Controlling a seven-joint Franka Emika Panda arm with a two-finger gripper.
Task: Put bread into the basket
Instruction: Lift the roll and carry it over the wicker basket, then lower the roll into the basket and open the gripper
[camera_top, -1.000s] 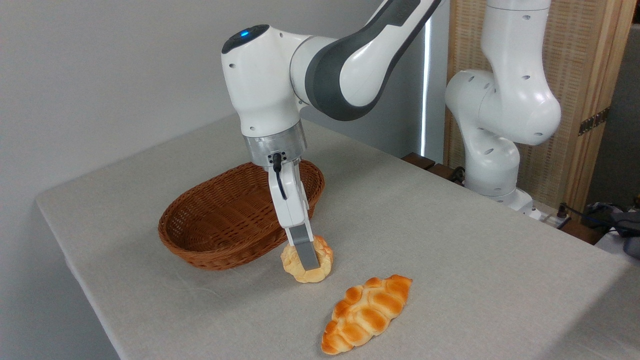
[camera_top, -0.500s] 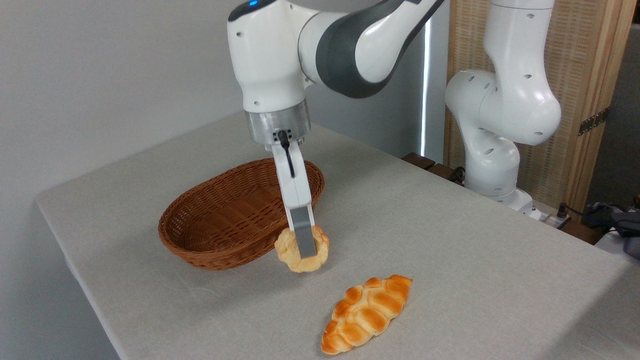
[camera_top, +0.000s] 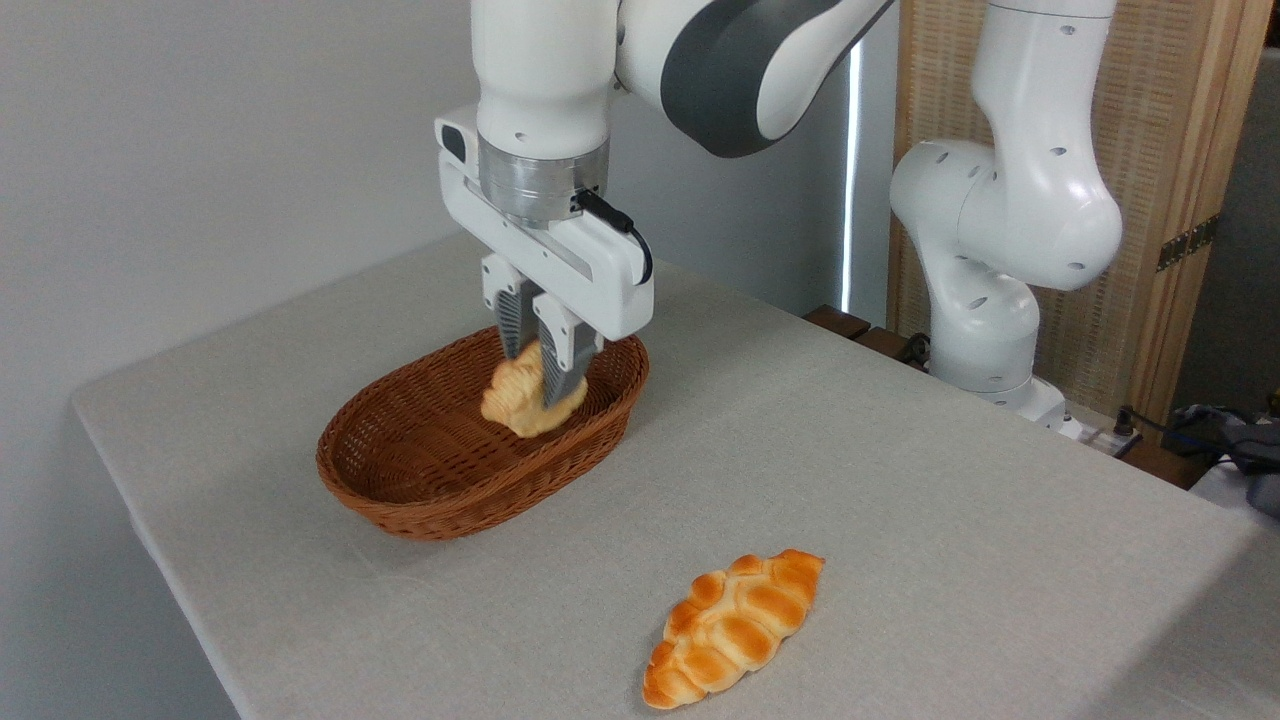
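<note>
The bread (camera_top: 518, 398), a small golden bun, hangs tilted in the air over the right half of the basket (camera_top: 420, 480). My gripper (camera_top: 535, 378) is opening around the bread, one finger on each side, pointing straight down from the wrist. The oval brown wicker basket sits on the table left of centre, with nothing lying in it. Part of the bun is hidden behind the nearer finger.
A longer braided loaf (camera_top: 735, 625) lies on the grey tablecloth near the front, right of the basket. The arm's white base (camera_top: 985, 300) stands at the table's far right edge. A wooden screen (camera_top: 1160, 150) is behind it.
The gripper has lifted the bread off the table, carried it up and to the left over the basket, and turned about its wrist.
</note>
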